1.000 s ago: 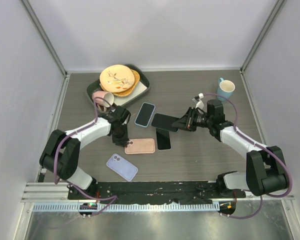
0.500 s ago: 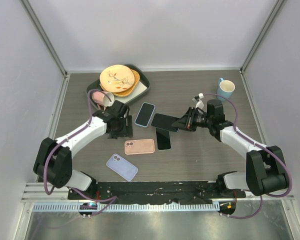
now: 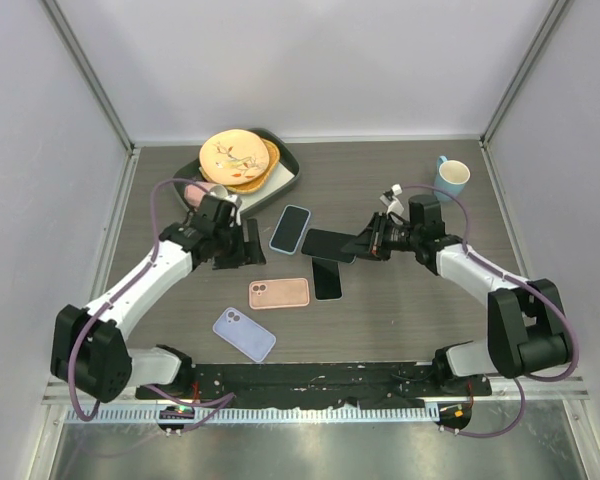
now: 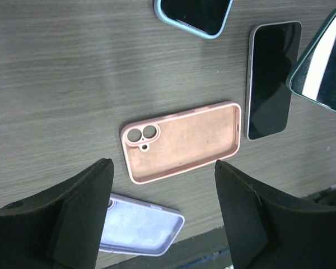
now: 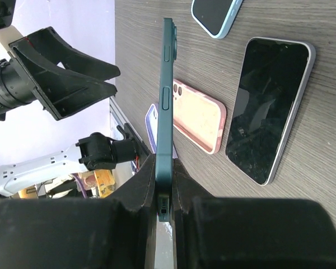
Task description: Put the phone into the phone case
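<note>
An empty pink phone case point(image 3: 279, 293) lies open side up on the table; it also shows in the left wrist view point(image 4: 182, 141) and the right wrist view point(image 5: 199, 115). A bare black phone point(image 3: 327, 278) lies screen up just right of it. My right gripper point(image 3: 372, 243) is shut on the end of a dark teal phone point(image 3: 330, 244), holding it above the table; in the right wrist view the teal phone point(image 5: 167, 84) is edge-on. My left gripper point(image 3: 242, 245) is open and empty, above and left of the pink case, which lies below the left gripper point(image 4: 162, 164).
A phone in a light blue case point(image 3: 290, 228) lies behind the pink case. A lavender case point(image 3: 244, 334) lies near the front edge. A tray point(image 3: 287, 183) with plates and a pink mug point(image 3: 204, 195) stand back left, a blue mug point(image 3: 451, 178) back right.
My left gripper has drawn back, away from the pink case's left end, and risen. My right gripper has barely moved, still holding the teal phone.
</note>
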